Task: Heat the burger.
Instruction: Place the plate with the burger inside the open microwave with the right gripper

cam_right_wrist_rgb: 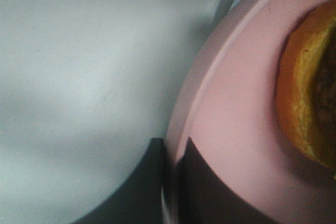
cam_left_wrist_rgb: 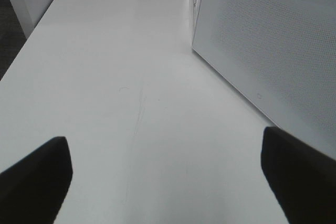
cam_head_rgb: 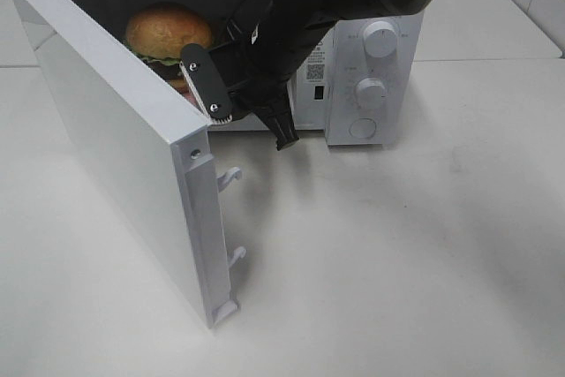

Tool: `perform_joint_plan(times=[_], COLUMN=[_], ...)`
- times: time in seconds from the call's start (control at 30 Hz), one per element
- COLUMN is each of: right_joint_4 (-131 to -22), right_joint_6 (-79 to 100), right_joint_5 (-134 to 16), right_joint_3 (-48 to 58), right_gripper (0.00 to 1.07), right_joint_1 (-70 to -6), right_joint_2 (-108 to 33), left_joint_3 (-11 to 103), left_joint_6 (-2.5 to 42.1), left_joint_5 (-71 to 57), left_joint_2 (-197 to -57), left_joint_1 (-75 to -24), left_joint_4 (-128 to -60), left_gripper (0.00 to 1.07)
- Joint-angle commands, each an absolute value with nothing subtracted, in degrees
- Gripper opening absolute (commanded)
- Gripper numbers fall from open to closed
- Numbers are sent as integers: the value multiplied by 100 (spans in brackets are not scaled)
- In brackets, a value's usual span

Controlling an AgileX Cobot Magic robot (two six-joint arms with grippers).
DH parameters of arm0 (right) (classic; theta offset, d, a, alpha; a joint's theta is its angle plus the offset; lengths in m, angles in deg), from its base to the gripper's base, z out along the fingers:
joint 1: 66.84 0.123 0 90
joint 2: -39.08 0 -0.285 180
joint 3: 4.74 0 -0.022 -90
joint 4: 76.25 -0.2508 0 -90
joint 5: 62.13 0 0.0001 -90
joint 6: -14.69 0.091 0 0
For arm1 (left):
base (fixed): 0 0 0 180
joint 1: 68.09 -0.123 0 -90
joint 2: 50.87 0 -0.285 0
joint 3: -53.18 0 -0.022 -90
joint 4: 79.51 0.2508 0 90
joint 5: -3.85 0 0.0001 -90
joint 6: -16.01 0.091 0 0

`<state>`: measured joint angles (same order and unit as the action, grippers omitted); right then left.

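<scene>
Exterior high view shows the white microwave [cam_head_rgb: 371, 68] with its door [cam_head_rgb: 106, 156] swung wide open. The left gripper [cam_left_wrist_rgb: 168, 177] hangs outside the microwave, jaws spread wide. The right gripper [cam_right_wrist_rgb: 172, 182] reaches inside, pinching the pink plate [cam_right_wrist_rgb: 236, 103] by its rim. The burger [cam_head_rgb: 168, 33] sits on that plate, inside the microwave.

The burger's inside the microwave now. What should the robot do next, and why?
Probably open the right gripper and let go of the pink plate: the burger already sits inside the microwave, and the door can't shut while the gripper reaches in.
</scene>
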<state>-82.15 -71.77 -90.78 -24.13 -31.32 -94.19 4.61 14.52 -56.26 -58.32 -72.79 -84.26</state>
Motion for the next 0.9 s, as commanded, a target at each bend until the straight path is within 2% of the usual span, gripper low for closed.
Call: perform_joint_plan(times=[0.03,0.63,0.8,0.9], right_joint_4=[-8238,-7774,-7659,-7659], right_joint_6=[-7091,-6438,-6289,-6289], right_joint_5=[-8838,-8987,-8958,-8964], right_joint_3=[-2642,-3748,-3920,-3920], right_gripper=[0,0,3,9], right_joint_1=[-3115,-3132,-3166,-3189], right_joint_2=[-9425,-10215,-10324,-10358], left_joint_3=[455,455,455,455], left_joint_6=[1446,1446,1446,1446], left_joint_5=[-5540,-5540,-5540,-5540], left_joint_2=[-5717,-5717,-5717,-5717], left_joint_1=[-7262,-7262,-7262,-7262], left_joint_4=[-8415,-8415,-8415,-8415], left_gripper=[90,90,90,90])
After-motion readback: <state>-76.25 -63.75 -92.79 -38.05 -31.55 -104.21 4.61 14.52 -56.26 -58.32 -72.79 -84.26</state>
